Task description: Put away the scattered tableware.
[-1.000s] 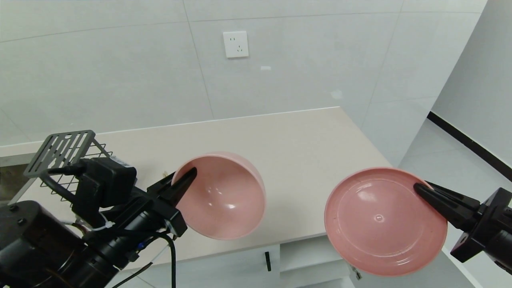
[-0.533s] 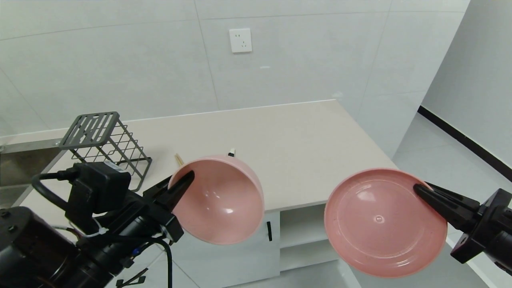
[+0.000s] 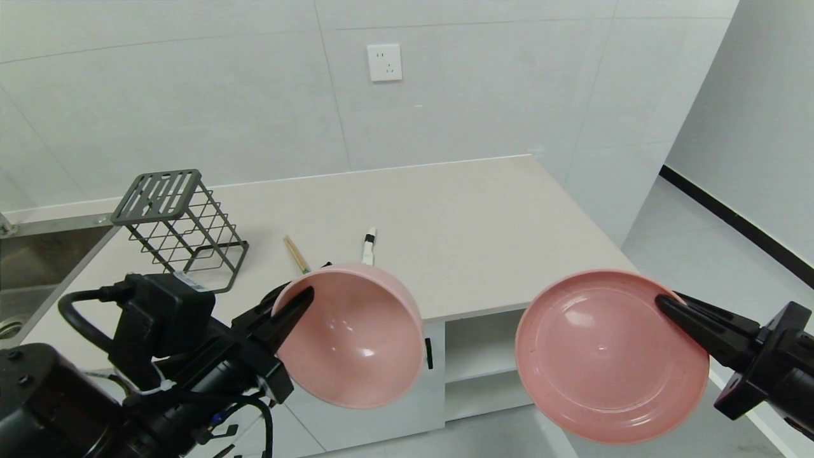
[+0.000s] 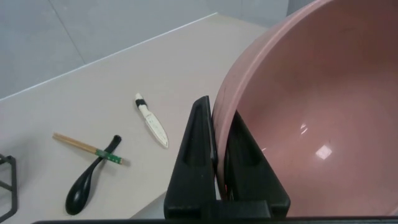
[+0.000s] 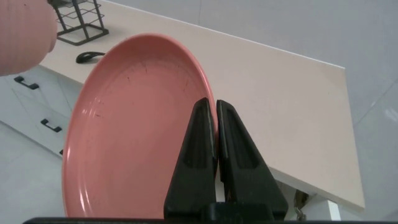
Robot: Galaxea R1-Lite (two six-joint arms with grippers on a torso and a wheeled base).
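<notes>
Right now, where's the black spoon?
In the left wrist view the black spoon lies on the countertop, left side, crossing the chopsticks, between wire rack and white utensil, beyond the pink bowl.

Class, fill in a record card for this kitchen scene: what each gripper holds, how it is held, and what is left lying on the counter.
Left gripper: shut on the rim of the pink bowl
Bowl pose: tilted, in the air
Right gripper: shut on the rim of the pink plate
Plate pose: on edge, in the air
Loose on the counter: chopsticks, black spoon, white utensil
Standing on the counter: wire rack
</notes>
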